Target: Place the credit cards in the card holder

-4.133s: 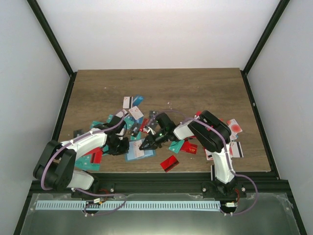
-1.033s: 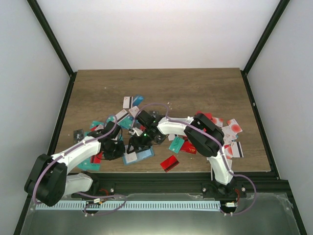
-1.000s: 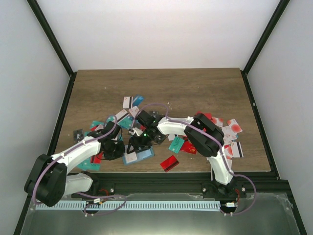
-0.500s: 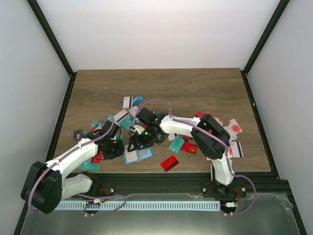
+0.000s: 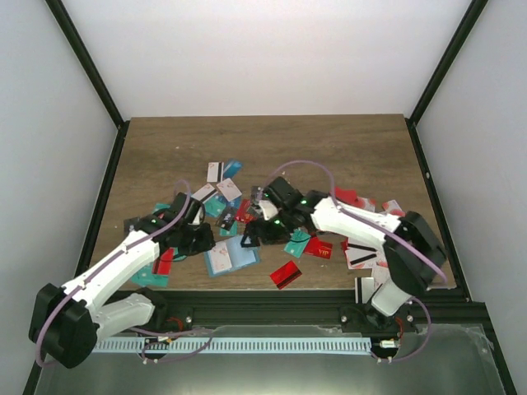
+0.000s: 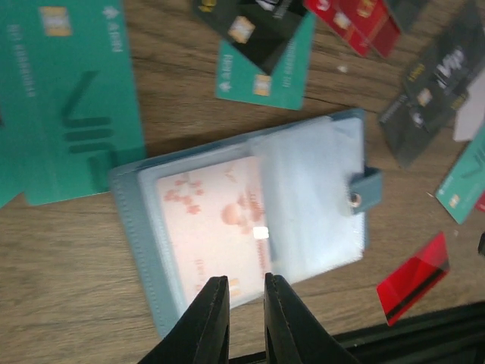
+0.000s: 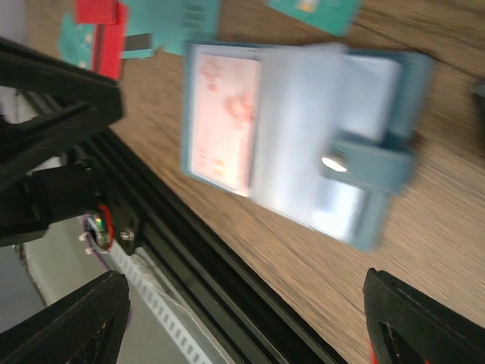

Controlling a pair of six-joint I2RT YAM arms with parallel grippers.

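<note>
**Near the front edge of the table: card holder lies open, one card inside**

The card holder (image 5: 230, 257) lies flat and open on the table (image 5: 288, 144), close to the table's near edge, with its lighter blue inside facing up. A white card (image 6: 212, 220) with pink print sits in the pocket on the half away from the clasp tab (image 6: 366, 189). The clasp-side half shows only pale clear sleeves. The tab sticks out past the holder's edge, and its snap is visible.

The left gripper (image 6: 244, 282) hangs over the holder's far side, by the far end of the white card. Its fingers stand narrow with only a slim gap, and nothing shows between them. The tips do not touch the holder.

The right gripper (image 7: 242, 280) hovers by the holder's clasp side. Its fingers are spread wide and hold nothing.

More credit cards lie scattered around the holder:
- A teal-green card (image 6: 68, 98) lies right against the holder on the side away from the clasp.
- A second teal-green card (image 6: 265, 76) lies just beyond the holder's far edge, with a black card (image 6: 258, 30) overlapping it.
- Red cards (image 6: 356, 15) lie farther out in the same direction.
- Dark grey cards (image 6: 432, 83) lie beyond the clasp tab, apart from it.
- A red see-through card (image 6: 413, 277) with a dark stripe lies near the holder's near clasp-side corner, not touching it.
</note>
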